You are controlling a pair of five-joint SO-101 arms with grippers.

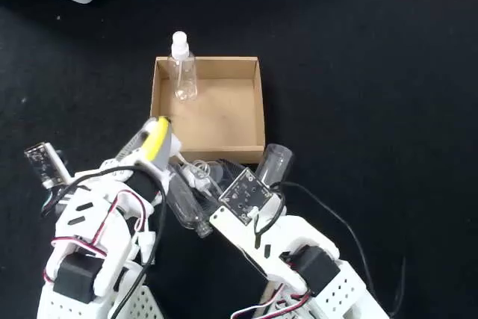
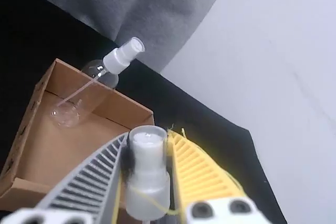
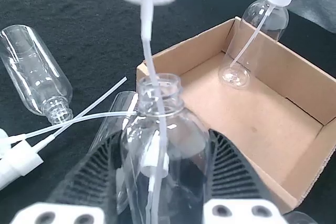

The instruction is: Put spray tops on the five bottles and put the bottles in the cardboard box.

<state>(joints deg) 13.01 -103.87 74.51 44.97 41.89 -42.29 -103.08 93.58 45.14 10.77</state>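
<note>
left gripper point(image 2: 148, 148): mine is clamped on a spray top point(image 2: 147, 177), cap up and tube hanging, so the tube can feed straight down.
right gripper point(image 3: 164, 145): closed around an open bottle point(image 3: 163, 124), which i hold upright with its neck up to receive the tube.
meeting point: low centre of the high view, just below the box; tube threaded through the neck, cap not yet seated.
cardboard box point(image 1: 260, 102): centre of the high view, one capped bottle point(image 1: 183, 72) leaning in its upper-left corner.
spares: a bare bottle point(image 3: 34, 72) and loose tops point(image 3: 16, 156) lie on the black cloth point(image 1: 373, 72) near my grippers.
next, i judge: lower the top and seat it.
</note>
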